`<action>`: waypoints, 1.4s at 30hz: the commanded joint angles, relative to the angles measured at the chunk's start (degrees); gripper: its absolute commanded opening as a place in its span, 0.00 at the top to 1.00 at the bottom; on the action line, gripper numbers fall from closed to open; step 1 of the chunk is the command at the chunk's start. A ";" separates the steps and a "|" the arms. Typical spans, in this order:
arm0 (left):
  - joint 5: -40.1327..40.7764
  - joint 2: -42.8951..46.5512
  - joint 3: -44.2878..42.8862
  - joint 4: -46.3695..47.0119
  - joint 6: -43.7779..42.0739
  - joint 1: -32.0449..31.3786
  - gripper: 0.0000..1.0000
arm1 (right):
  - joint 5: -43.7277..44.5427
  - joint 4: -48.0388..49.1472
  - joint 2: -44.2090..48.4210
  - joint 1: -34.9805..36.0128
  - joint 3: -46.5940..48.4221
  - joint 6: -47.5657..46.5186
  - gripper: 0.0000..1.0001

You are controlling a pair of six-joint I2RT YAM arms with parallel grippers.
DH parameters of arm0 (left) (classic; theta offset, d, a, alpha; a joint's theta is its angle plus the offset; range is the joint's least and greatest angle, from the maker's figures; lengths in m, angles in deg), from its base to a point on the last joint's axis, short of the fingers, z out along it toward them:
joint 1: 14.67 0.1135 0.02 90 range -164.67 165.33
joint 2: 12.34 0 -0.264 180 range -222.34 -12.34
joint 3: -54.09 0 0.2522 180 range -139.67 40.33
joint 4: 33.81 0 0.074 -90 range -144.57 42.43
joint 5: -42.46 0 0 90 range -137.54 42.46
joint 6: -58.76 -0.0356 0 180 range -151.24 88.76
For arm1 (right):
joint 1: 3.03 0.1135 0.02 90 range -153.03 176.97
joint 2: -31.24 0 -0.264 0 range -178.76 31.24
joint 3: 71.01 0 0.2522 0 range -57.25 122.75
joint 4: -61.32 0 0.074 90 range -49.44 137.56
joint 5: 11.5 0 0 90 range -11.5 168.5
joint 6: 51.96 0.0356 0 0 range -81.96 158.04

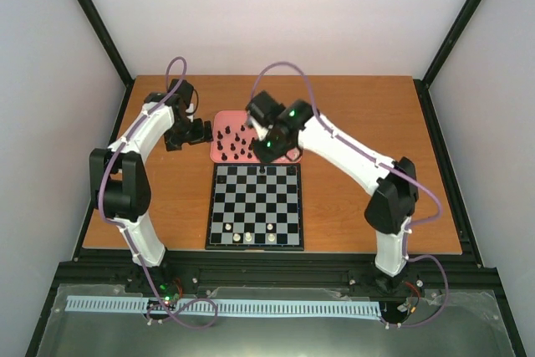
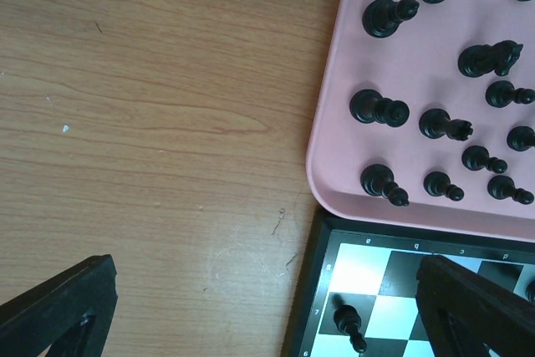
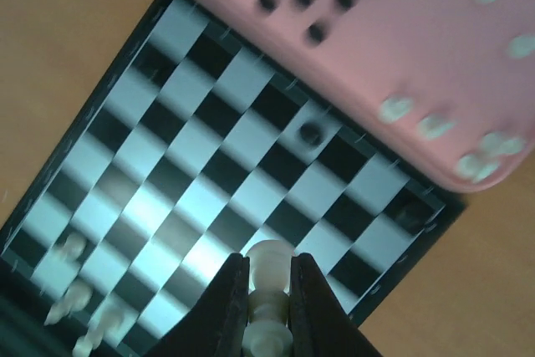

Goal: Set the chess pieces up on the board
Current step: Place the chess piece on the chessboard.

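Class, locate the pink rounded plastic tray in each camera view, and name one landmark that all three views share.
Top external: pink rounded plastic tray at centre, just beyond the black-and-pale checked chessboard.
Left wrist: tray at upper right, holding black chess pieces.
Right wrist: tray at upper right, blurred.
Shared landmark: the chessboard, lying beside the tray in every view.

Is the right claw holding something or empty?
Holding: the right gripper is shut on a white chess piece, pinched between its fingers.
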 commanded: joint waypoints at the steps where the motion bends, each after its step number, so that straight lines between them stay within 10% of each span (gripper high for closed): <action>1: 0.59 2.24 -0.72 -0.46 -0.03 -0.07 0.00 | -1.35 2.48 6.97 5.35 -11.41 4.04 0.97; 14: 0.86 4.52 2.19 0.88 0.33 -0.07 0.00 | 1.00 10.43 10.21 21.62 -25.74 7.06 0.97; 42: 0.59 8.30 6.57 2.37 0.18 -0.16 0.00 | -5.85 15.23 7.50 23.94 -33.80 8.79 0.97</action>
